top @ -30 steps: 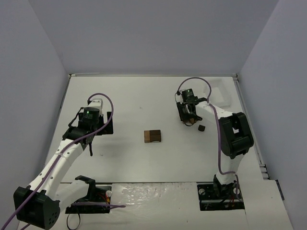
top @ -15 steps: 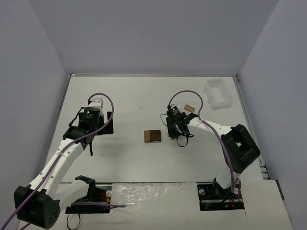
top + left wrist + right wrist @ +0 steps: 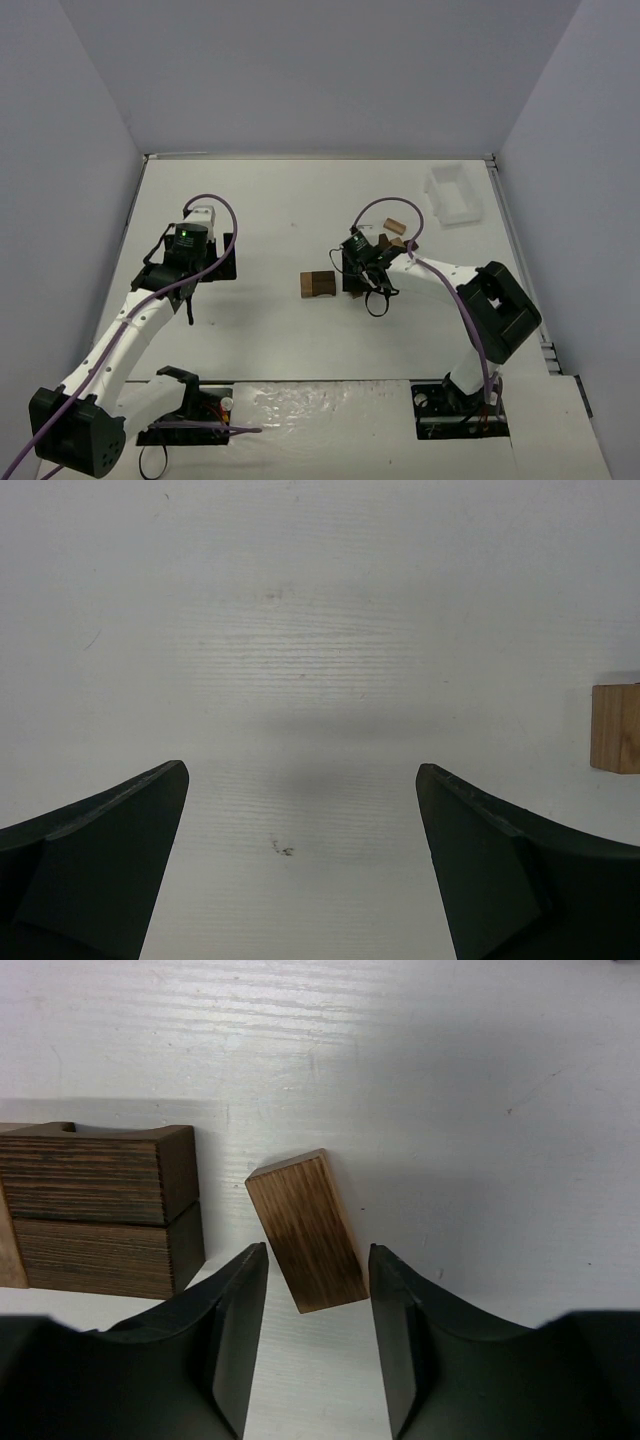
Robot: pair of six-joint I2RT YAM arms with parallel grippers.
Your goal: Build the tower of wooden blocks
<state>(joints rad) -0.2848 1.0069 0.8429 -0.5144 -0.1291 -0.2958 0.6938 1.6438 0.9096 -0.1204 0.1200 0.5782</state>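
The wood block tower (image 3: 319, 284) is a small stack of dark and tan blocks mid-table; the right wrist view shows two dark blocks stacked (image 3: 100, 1210). A brown block (image 3: 308, 1228) lies tilted on the table just right of the tower. My right gripper (image 3: 317, 1250) is open, its fingertips on either side of that block's near end, with a gap on the left side. In the top view it (image 3: 356, 280) sits low beside the tower. My left gripper (image 3: 300, 770) is open and empty over bare table at the left (image 3: 196, 272).
A white tray (image 3: 452, 193) stands at the back right. A tan block (image 3: 394, 226) and dark blocks (image 3: 384, 241) lie loose behind the right gripper. A tan block face (image 3: 617, 727) shows at the left wrist view's right edge.
My right gripper has moved from the back right toward the tower and is now low beside it, uncovering the loose blocks. The left arm has not moved.
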